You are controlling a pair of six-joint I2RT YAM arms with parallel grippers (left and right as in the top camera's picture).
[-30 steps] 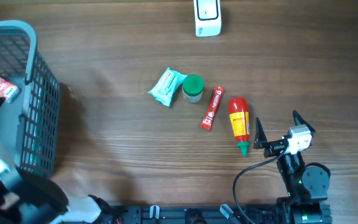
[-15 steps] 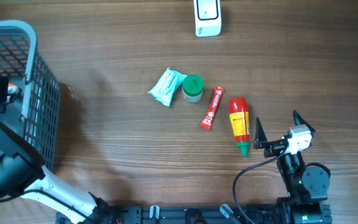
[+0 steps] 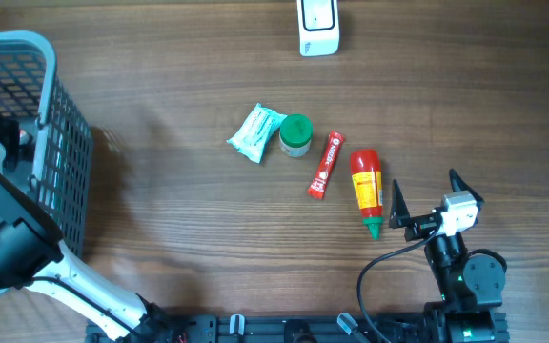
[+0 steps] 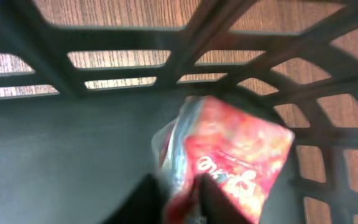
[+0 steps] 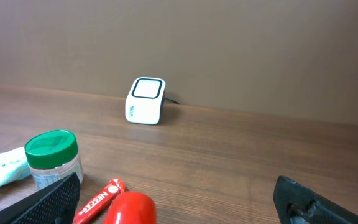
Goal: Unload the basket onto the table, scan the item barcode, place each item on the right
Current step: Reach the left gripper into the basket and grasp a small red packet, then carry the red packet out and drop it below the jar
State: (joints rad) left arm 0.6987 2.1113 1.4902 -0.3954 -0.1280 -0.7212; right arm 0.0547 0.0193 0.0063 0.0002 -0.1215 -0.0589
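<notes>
One view, left wrist: left gripper pinches red packet | overhead hides grip | right gripper spread

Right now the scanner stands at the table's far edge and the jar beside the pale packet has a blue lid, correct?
No: the jar has a green lid, not blue; the overhead view shows it. The rest holds.

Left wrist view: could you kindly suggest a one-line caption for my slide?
Left gripper pinches a red packet inside the grey basket.
</notes>
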